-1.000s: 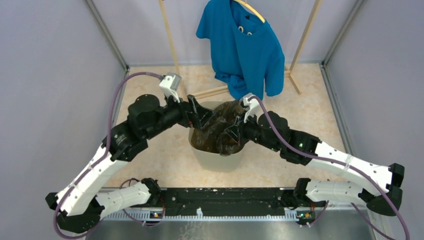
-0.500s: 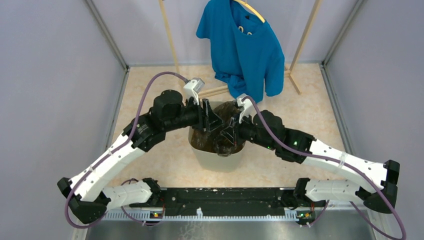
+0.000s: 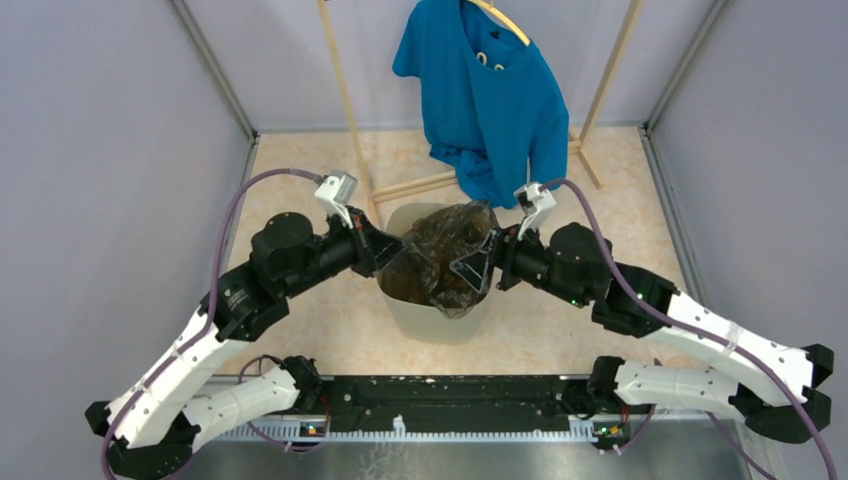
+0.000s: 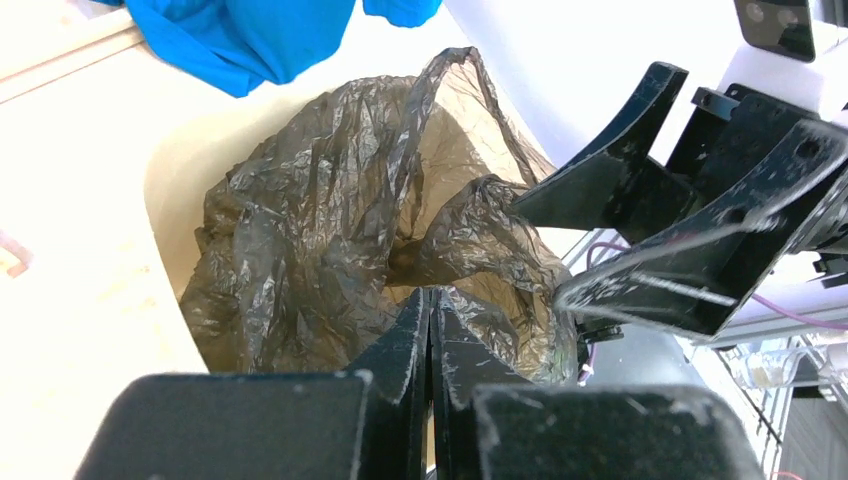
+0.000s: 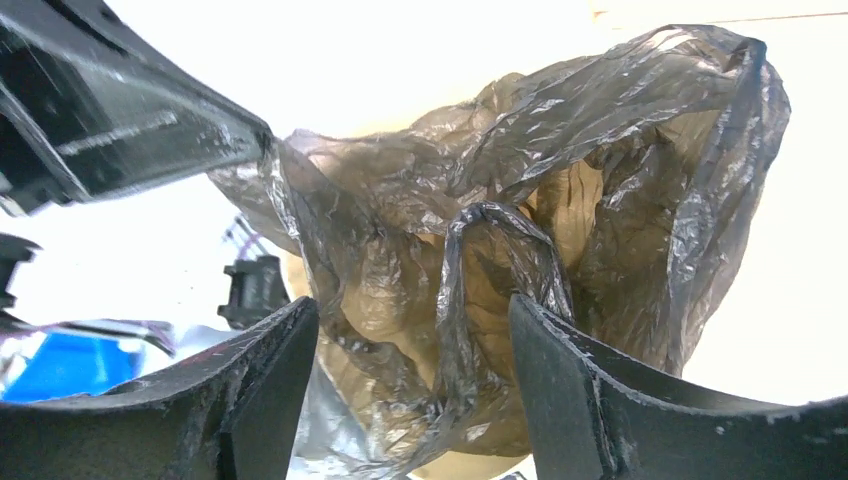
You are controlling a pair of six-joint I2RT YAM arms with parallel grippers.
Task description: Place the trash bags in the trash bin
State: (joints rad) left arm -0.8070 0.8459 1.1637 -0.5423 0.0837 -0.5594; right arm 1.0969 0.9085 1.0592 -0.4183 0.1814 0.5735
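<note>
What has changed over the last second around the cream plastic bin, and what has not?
Both arms stayed over the cream plastic bin: the left gripper closed, the right gripper opened. The left jaws are shut on an edge of the translucent grey-brown plastic bag, stretching it; the right jaws stand open. Bin and blue T-shirt stayed put.

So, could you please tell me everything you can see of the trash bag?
The trash bag is thin, translucent grey-brown plastic, heavily crinkled and floppy. It sits bunched in the cream trash bin, filling its mouth, with a loose peak rising on the far side. The left gripper is shut and appears to pinch the bag's near edge. The right gripper is open, with a fold of the film hanging between its fingers.
</note>
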